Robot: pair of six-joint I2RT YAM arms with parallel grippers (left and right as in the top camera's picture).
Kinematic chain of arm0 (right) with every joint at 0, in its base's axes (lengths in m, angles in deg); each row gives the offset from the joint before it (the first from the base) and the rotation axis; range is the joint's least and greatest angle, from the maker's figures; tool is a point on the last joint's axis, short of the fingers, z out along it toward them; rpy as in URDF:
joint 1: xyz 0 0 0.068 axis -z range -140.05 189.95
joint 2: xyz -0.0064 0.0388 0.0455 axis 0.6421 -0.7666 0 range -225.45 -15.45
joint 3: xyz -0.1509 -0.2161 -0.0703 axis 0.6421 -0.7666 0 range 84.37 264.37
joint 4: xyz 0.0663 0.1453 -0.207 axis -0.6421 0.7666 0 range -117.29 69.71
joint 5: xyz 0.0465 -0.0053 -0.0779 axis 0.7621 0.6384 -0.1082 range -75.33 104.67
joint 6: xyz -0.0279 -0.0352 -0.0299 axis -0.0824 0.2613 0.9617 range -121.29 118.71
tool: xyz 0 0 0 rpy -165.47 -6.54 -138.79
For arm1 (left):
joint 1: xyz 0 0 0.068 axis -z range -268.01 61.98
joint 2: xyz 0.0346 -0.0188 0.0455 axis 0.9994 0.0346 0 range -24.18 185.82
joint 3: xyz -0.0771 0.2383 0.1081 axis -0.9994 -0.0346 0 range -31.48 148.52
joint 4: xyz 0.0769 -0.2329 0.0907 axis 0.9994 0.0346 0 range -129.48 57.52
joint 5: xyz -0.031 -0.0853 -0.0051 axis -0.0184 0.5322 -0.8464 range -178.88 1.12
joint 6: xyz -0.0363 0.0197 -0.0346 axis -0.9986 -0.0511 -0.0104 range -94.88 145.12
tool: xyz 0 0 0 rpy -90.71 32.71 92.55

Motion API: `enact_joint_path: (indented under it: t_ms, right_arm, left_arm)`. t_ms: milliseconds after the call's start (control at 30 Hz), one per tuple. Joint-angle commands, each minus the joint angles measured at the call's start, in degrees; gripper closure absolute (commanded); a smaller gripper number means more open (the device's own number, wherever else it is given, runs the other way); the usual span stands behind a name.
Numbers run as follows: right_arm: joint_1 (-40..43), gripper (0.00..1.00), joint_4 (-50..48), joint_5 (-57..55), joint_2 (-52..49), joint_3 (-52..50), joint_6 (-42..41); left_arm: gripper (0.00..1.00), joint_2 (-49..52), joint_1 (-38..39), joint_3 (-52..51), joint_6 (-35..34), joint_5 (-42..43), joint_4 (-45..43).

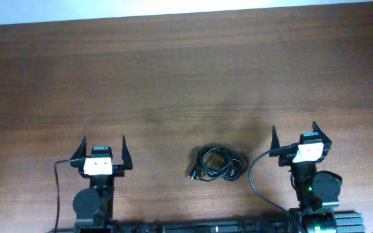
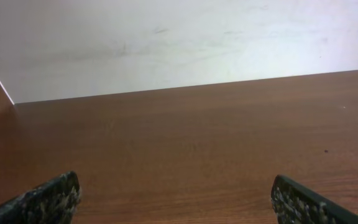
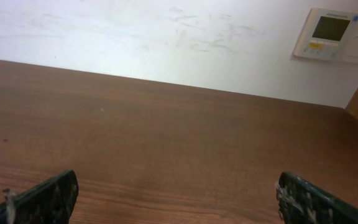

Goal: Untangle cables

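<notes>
The cables [image 1: 219,164] lie as one small black tangled coil on the wooden table, near the front edge between the two arms. My left gripper [image 1: 103,145] rests well to the coil's left, open, with nothing between its fingers [image 2: 48,199]. My right gripper [image 1: 294,134] sits to the coil's right, open and holding nothing, its fingertips [image 3: 306,198] spread wide. Neither wrist view shows the cables, only bare table ahead.
A thicker black cable [image 1: 256,181] curves from the right gripper's wrist toward the front edge, close to the coil. Another black lead [image 1: 57,188] runs beside the left arm. A wall panel [image 3: 331,34] hangs beyond the table's far edge [image 3: 166,83].
</notes>
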Motion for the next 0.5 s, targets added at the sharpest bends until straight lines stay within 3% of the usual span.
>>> enact_joint_path:
  t_ms: [0,467]
  right_arm:
    - [0.39,0.00,0.44,-0.90,0.37,-0.28,0.02]
    - [0.39,0.00,0.44,-0.90,0.37,-0.28,0.02]
  left_arm:
    - [0.01,-0.24,-0.35,-0.11,0.90,0.50,0.26]
    - [0.01,-0.07,-0.35,2.73,0.48,7.98,3.85]
